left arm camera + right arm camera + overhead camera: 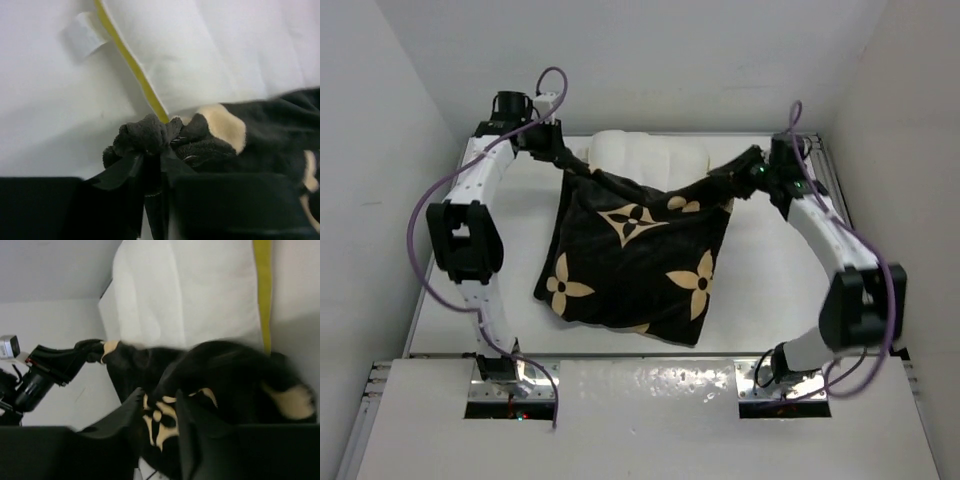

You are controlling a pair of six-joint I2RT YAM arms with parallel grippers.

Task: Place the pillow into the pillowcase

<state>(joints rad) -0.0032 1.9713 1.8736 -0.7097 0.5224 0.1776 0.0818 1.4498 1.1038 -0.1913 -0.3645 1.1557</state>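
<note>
The black pillowcase [635,255] with tan flowers covers most of the cream pillow [645,152], whose far end sticks out at the back of the table. My left gripper [566,162] is shut on the pillowcase's far left corner, bunched between the fingers in the left wrist view [150,142]. My right gripper [732,170] is partly open at the far right corner of the pillowcase [170,412]. The pillow's yellow side band shows in the left wrist view [131,62] and in the right wrist view [262,285].
The white table [780,290] is walled on the left, right and back. A white tag [85,35] lies by the pillow's edge. The left arm [465,240] and right arm [845,260] flank the pillowcase.
</note>
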